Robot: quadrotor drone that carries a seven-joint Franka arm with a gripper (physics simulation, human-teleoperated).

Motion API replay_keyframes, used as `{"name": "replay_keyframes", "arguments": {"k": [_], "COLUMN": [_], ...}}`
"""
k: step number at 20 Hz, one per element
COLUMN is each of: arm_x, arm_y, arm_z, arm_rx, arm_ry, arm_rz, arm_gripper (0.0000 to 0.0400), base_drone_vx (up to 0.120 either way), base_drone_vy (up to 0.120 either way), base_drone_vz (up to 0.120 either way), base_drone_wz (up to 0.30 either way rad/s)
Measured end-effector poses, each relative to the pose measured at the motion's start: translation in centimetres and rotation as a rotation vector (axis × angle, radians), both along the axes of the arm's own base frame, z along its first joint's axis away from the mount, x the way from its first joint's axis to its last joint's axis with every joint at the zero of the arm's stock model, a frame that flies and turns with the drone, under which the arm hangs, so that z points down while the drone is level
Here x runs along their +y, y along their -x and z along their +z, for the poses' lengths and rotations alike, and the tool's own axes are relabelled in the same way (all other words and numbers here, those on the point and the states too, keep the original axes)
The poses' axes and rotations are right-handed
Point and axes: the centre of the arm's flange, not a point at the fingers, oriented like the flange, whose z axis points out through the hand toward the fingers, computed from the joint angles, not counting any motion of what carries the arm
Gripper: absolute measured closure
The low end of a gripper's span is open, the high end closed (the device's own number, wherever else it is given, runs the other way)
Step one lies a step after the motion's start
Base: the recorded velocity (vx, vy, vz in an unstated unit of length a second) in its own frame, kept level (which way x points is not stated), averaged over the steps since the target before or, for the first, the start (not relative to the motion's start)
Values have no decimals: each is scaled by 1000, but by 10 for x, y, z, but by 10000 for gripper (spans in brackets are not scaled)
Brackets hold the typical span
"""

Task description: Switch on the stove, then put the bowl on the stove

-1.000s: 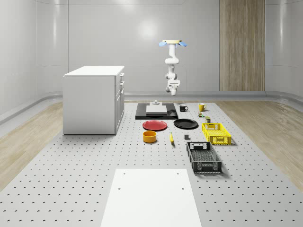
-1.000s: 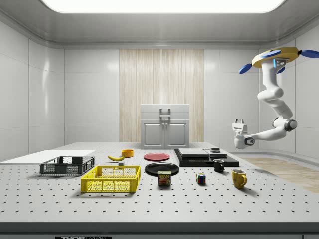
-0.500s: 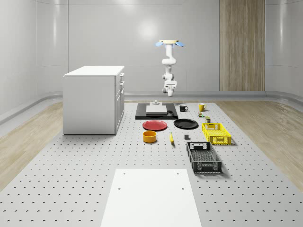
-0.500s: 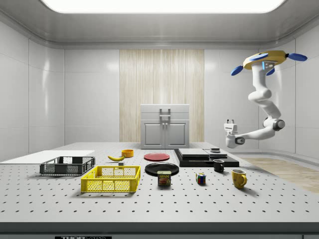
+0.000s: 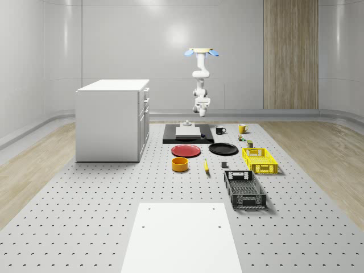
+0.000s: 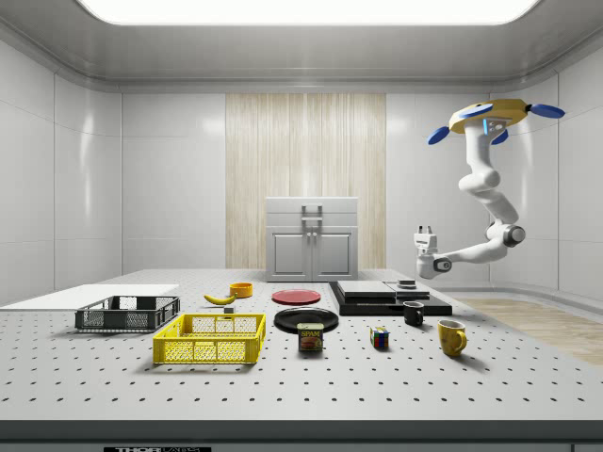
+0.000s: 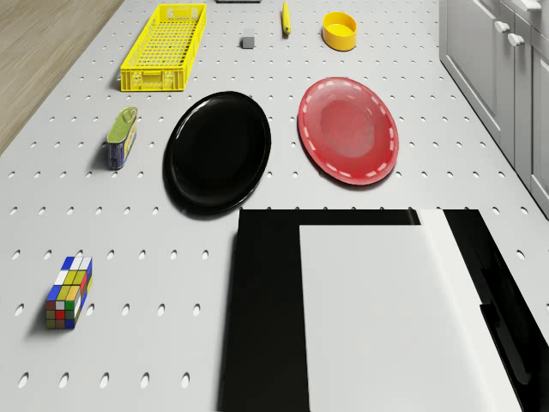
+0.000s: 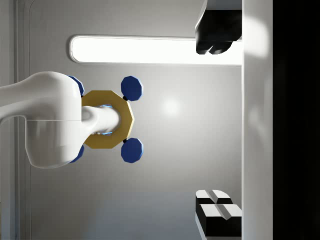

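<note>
The drone (image 6: 490, 117) hovers high in the air beyond the far end of the tabletop (image 5: 85, 222), past the stove (image 5: 187, 134) as the whole-scene view has it. Its arm (image 6: 482, 193) bends down and back toward the stove, and the hand (image 6: 424, 230) hangs above the stove's outer edge, fingers pointing up at the ceiling, touching nothing. In the wrist view the two fingertips (image 8: 215, 32) sit far apart with bare room between them, so the hand is spread wide and holds nothing.

The stove is a black slab with a pale plate on top, lying flat near the far end of the tabletop, just beside the white cabinet (image 5: 112, 119). The bowl (image 5: 180, 164) is orange-yellow and stands upright on the tabletop, well apart from the stove, nearer the whole-scene camera. Between bowl and stove lies the red plate (image 5: 186, 150), with the black plate (image 5: 223, 149) beside it. A banana (image 5: 206, 166) lies near the bowl. Further toward the whole-scene view's right are the yellow basket (image 5: 260, 160) and the black basket (image 5: 244, 189). Two mugs, one black (image 6: 413, 314) and one yellow (image 6: 451, 337), stand near the stove, with a cube (image 7: 69, 292) and a can (image 7: 122, 137) close by.
</note>
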Motion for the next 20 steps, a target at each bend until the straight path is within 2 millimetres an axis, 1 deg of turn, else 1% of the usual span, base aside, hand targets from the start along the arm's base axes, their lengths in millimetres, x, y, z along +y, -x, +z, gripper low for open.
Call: {"name": "replay_keyframes", "arguments": {"k": [13, 17, 19, 20], "arm_x": [5, 10, 15, 17], "arm_y": [1, 1, 1, 1], "arm_z": [0, -1, -1, -2], "arm_rx": [-10, -13, -14, -15], "arm_ry": [50, 104, 148, 176], "arm_rz": [-1, -2, -3, -4], "arm_gripper": [0, 0, 0, 0], "base_drone_vx": [0, 0, 0, 0], "base_drone_vy": [-120, -120, -120, -120], "base_drone_vz": [0, 0, -100, 0], "base_drone_wz": [0, 0, 0, 0]}}
